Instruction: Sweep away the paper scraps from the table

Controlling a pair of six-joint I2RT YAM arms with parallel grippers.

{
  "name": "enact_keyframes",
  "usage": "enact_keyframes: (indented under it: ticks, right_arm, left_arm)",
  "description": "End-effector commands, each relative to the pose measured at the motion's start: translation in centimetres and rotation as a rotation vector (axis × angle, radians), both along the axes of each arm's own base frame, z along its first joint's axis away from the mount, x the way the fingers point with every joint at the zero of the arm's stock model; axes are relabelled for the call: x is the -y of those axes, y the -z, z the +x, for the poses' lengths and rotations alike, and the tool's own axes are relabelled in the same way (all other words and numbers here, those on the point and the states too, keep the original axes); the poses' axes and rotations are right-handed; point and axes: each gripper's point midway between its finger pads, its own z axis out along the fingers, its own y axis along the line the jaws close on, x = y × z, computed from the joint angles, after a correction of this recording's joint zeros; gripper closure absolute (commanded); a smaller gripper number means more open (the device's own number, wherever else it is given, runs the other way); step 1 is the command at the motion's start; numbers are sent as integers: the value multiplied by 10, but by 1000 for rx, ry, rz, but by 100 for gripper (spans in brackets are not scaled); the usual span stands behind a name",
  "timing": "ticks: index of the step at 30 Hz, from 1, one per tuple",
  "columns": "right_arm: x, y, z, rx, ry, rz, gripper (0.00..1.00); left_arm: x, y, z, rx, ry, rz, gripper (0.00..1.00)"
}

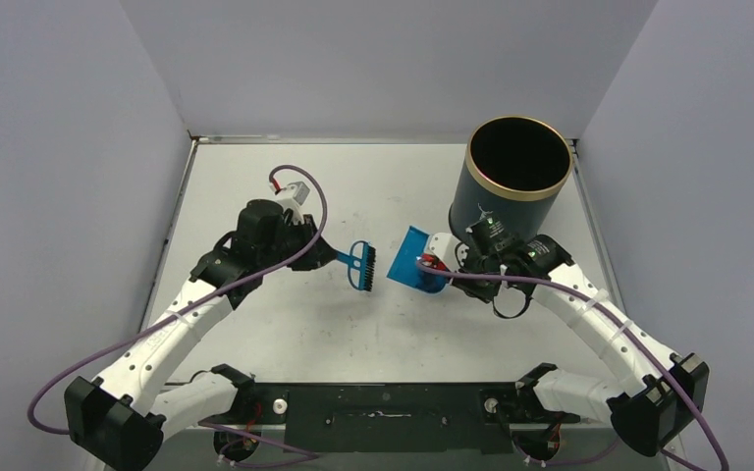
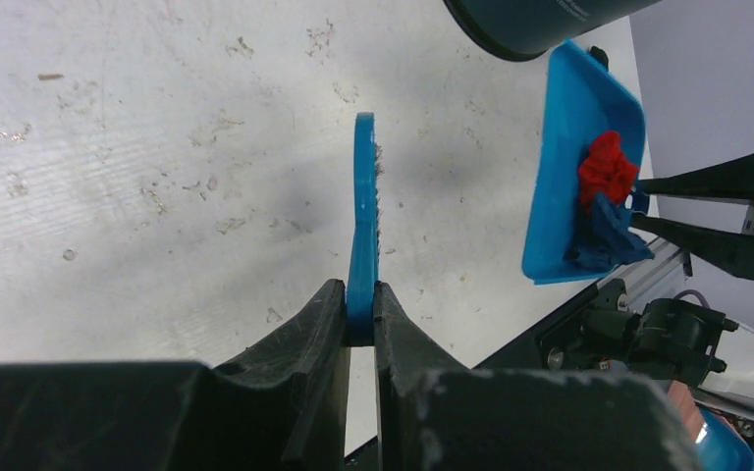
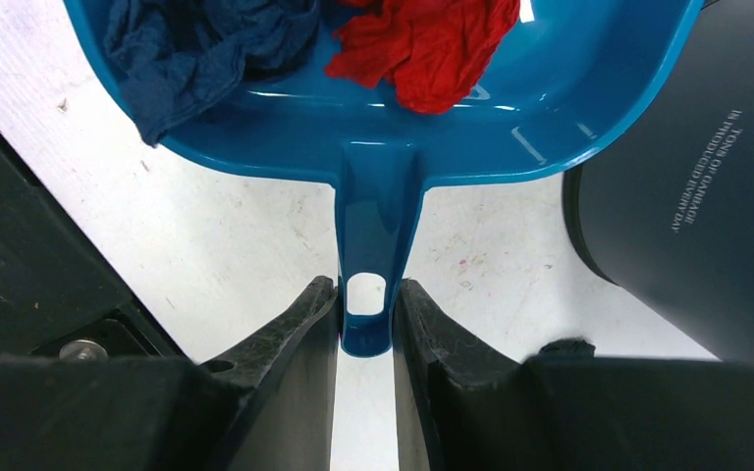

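My left gripper [image 1: 332, 257] [image 2: 361, 306] is shut on the handle of the blue hand brush [image 1: 361, 265] [image 2: 363, 221], held over the middle of the table [image 1: 285, 324]. My right gripper [image 1: 439, 267] [image 3: 365, 312] is shut on the handle of the blue dustpan [image 1: 414, 260] [image 3: 378, 118] [image 2: 565, 167], just right of the brush. Red paper scraps [image 3: 422, 44] [image 2: 607, 167] and dark blue paper scraps [image 3: 191, 49] [image 2: 604, 235] lie inside the dustpan. I see one loose black scrap on the white surface, near the bin.
A dark round bin [image 1: 511, 186] [image 3: 717, 216] with a gold rim stands at the back right, right behind the dustpan. Grey walls enclose the table on three sides. The black arm mount [image 1: 383, 412] runs along the near edge.
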Motion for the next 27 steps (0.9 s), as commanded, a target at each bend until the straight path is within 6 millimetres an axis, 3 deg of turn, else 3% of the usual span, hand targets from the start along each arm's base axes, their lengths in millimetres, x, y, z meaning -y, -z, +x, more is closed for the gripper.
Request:
enact_keyframes:
  ticks: [1,5,8,17,27]
  right_arm:
    - [-8,-40,25,141,-20,115,95]
    - [9,-75,51,202,49,196,95]
    - [22,-87,56,125,60,241,95]
    - [66,-122,62,86,207,338,95]
    - [97,-148,76,241,463,356,95]
  left_arm:
    - [18,-30,7,83,-19,-193,100]
    - [37,-19,4,65,12,-255,100]
    - [62,-13,-2,56,50,-313,100]
    - [178,-20,-20,142,221,-351,100]
    - [315,7,-30,200,333,-353,100]
